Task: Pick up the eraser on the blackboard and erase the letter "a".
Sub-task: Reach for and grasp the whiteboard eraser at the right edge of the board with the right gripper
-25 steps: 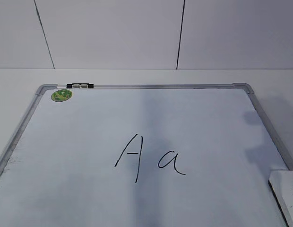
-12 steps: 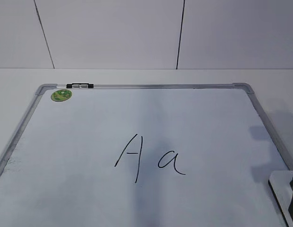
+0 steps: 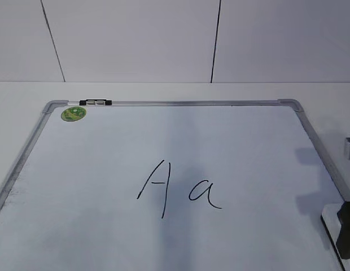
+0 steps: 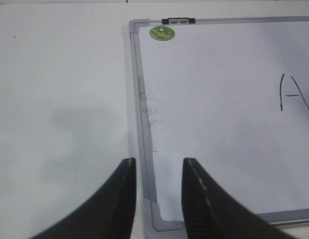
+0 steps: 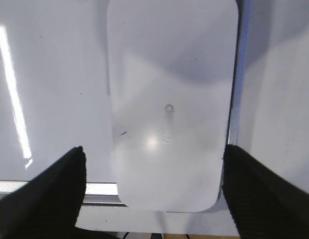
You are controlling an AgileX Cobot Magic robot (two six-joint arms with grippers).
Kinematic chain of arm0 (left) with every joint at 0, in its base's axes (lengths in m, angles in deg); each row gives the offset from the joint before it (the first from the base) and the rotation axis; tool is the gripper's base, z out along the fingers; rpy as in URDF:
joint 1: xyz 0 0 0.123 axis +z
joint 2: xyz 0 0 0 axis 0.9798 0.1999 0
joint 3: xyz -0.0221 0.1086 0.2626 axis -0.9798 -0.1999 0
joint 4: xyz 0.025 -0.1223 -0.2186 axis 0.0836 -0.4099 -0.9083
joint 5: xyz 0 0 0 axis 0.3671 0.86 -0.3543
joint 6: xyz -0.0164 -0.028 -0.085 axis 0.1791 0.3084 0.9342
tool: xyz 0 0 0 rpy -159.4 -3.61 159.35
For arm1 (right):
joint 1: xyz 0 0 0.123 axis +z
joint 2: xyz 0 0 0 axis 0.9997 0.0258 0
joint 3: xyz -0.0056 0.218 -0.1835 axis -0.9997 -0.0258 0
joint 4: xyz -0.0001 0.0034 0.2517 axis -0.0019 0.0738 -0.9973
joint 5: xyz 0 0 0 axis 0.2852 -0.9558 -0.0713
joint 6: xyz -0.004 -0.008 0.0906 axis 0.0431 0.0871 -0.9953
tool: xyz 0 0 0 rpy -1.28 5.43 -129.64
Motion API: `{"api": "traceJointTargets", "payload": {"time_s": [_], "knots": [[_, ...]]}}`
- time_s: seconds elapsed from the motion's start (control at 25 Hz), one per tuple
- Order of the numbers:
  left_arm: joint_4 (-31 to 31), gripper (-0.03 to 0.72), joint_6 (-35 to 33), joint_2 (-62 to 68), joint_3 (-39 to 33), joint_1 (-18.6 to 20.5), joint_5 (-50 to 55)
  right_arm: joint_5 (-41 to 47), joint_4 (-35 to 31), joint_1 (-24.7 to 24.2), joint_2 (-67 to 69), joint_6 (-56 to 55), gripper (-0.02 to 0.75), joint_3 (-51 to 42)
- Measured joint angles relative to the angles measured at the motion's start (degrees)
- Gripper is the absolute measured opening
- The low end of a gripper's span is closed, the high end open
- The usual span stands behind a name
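Right gripper [image 5: 153, 199], jaws spread wide, straddles the eraser [image 5: 170, 99] lying at the board's [image 3: 180, 103] 4 o'clock corner, the "a" [image 3: 204, 193] at centre, while the left gripper [image 4: 158, 196], jaws parted, hovers over the 8 o'clock corner

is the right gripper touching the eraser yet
Apart. In the right wrist view the right gripper straddles the eraser, and a strip of board shows between the left finger and the eraser's edge.
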Motion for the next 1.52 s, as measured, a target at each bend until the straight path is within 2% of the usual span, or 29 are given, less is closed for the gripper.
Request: {"api": "traceJointTargets", "payload": {"time_s": [1.28, 1.52], "knots": [[-0.04, 0.235, 0.00, 0.00, 0.00, 0.00, -0.08, -4.16, 1.98, 0.00, 7.25, -0.32, 0.651, 0.00], [-0.04, 0.235, 0.00, 0.00, 0.00, 0.00, -0.08, -4.28, 2.29, 0.00, 7.59, -0.32, 0.563, 0.00]]}}
